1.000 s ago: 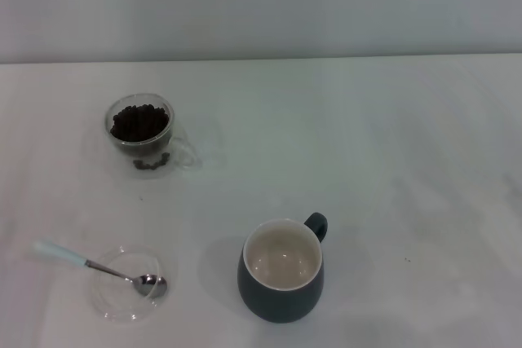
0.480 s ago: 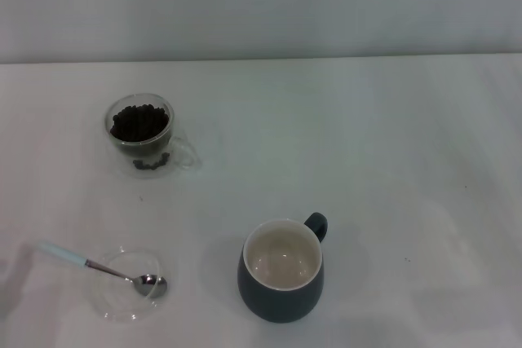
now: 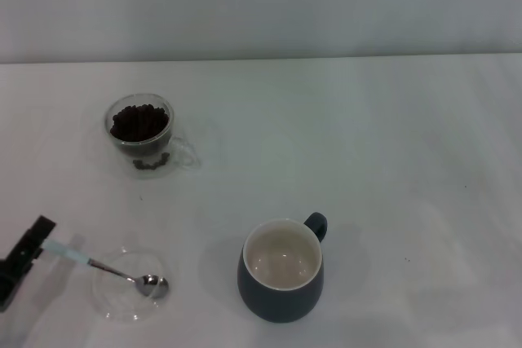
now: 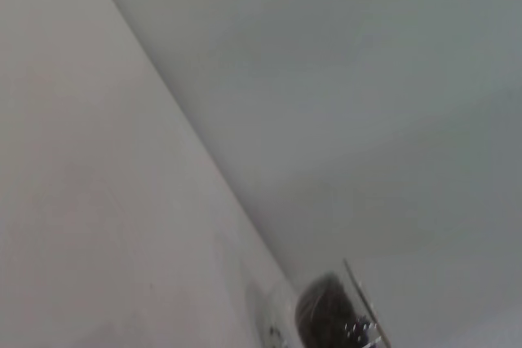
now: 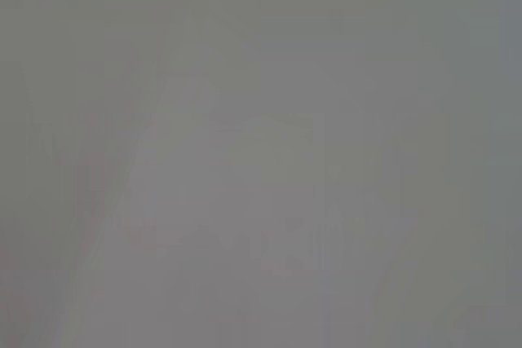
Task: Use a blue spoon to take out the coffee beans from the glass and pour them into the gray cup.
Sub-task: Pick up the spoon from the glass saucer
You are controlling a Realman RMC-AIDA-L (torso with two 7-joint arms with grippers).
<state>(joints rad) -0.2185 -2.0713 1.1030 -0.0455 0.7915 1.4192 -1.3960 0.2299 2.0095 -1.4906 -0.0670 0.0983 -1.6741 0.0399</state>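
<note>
At 8 o'clock on the tabletop (image 3: 391, 144): left end effector (image 3: 23, 257) by the blue spoon (image 3: 106, 269) handle tip, opening unclear, contact uncertain | Step: reaching for spoon; next, pinch handle | Spoon bowl on saucer (image 3: 110, 299) | glass (image 3: 141, 129) of coffee beans (image 3: 139, 121) at 10 | gray cup (image 3: 281, 270) at 6 | right end effector unseen

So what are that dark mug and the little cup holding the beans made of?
The gray cup looks like glazed ceramic: opaque dark blue-gray outside, smooth cream-white inside, thick rounded wall. The glass looks like clear glass, possibly double-walled, since the coffee beans show straight through its side. Clear plastic can't be ruled out by look alone.
</note>
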